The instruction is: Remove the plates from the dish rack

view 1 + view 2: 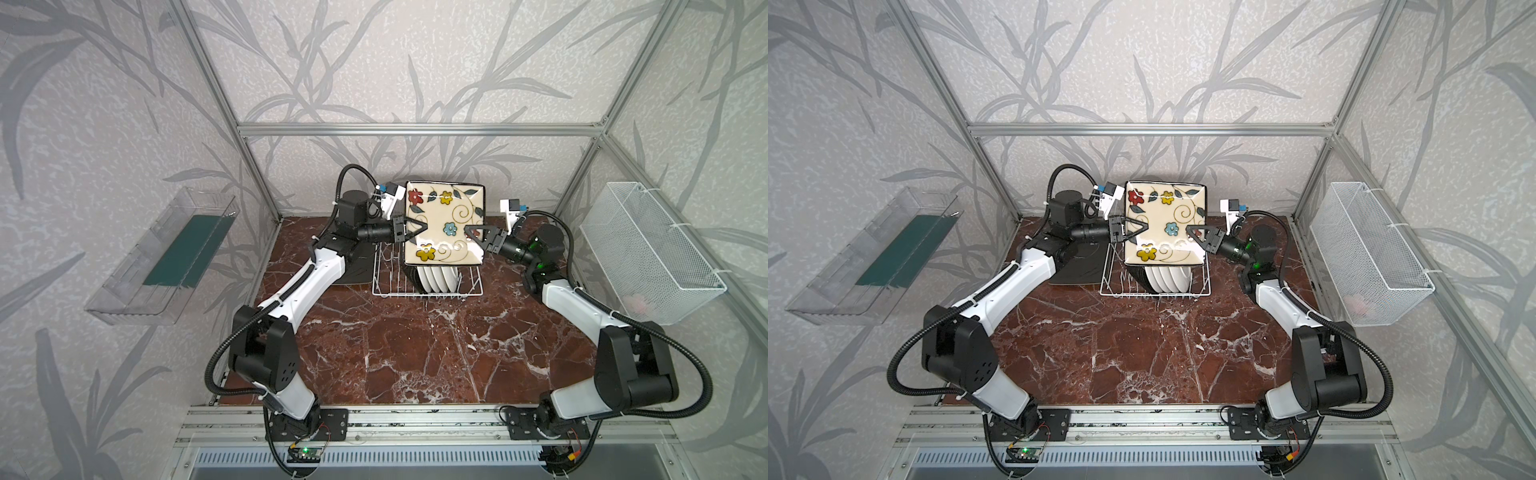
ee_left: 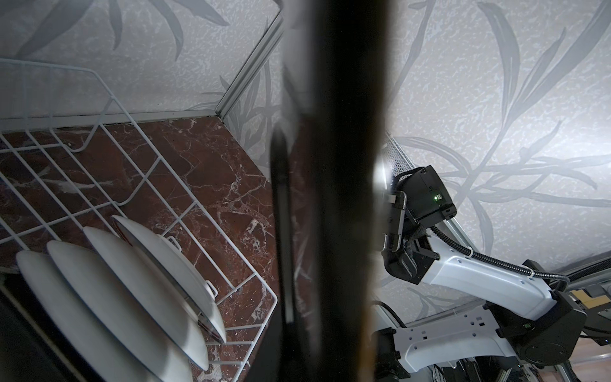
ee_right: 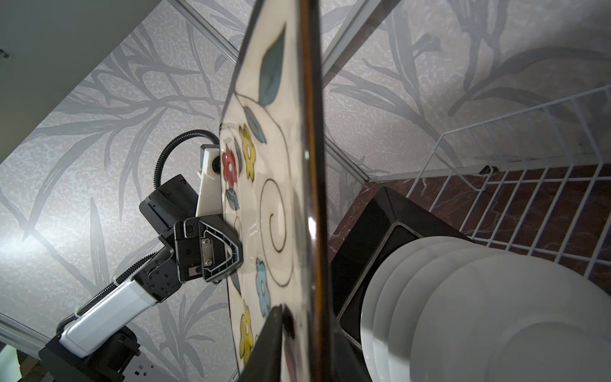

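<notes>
A square plate (image 1: 444, 220) (image 1: 1165, 224) with a cream face and coloured flowers hangs upright above the white wire dish rack (image 1: 386, 274) (image 1: 1113, 270). My left gripper (image 1: 417, 228) (image 1: 1140, 228) is shut on its left edge; the right wrist view shows one of its fingers (image 3: 228, 254) flat on the face. My right gripper (image 1: 473, 232) (image 1: 1196, 232) straddles the right edge, with one finger (image 3: 271, 330) close against the face. I cannot make out whether it still presses. Several round white plates (image 1: 438, 278) (image 3: 463, 314) stand in the rack, beside a black-backed square plate (image 3: 363, 248).
A dark square plate (image 1: 1079, 266) lies flat on the marble table (image 1: 415, 353) left of the rack, under my left arm. A clear plastic tray (image 1: 166, 257) hangs on the left wall. On the right wall hangs a white mesh basket (image 1: 648, 253).
</notes>
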### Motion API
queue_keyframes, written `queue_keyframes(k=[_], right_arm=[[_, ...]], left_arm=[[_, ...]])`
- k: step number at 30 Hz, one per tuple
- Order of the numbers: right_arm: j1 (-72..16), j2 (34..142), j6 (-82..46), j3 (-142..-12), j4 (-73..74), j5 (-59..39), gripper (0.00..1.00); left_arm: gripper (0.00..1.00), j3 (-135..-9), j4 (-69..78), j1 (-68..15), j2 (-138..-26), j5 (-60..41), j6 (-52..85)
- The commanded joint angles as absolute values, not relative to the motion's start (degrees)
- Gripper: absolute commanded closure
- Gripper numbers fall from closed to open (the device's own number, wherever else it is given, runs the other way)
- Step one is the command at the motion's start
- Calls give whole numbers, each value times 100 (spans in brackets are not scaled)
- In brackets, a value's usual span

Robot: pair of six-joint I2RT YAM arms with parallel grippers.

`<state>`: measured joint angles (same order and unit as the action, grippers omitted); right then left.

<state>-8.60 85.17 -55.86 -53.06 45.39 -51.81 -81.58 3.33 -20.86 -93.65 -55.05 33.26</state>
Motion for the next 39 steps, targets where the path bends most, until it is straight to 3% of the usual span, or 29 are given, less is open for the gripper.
queue_keyframes(k=[1, 6, 11, 21, 23, 24, 39], right_arm=[[-905, 8437, -5588, -5431, 4918, -5124, 75], [-905, 8472, -5654, -5467, 4889, -5132, 73], [-906, 8457, -5630, -5467, 4810, -5128, 61], [-862, 7842, -4644, -5513, 3228, -4411, 22], [-861, 7640, -4394, -5546, 2836, -4217, 5], [-861, 7556, -4276, -5555, 2682, -4170, 1], [-853, 6201, -1957, -5722, -315, -3453, 1]], left_arm=[[100, -8248, 805, -2115, -9325, -5300, 3358], [100, -8199, 974, -2118, -9337, -5216, 3530], [100, -8233, 964, -2094, -9328, -5134, 3571], [100, -8298, 977, -2030, -9089, -4967, 3751], [100, -8324, 997, -2000, -9040, -4925, 3815], [100, -8352, 995, -1984, -9020, -4910, 3817], [100, -8853, -300, -1098, -8257, -4516, 3449]])
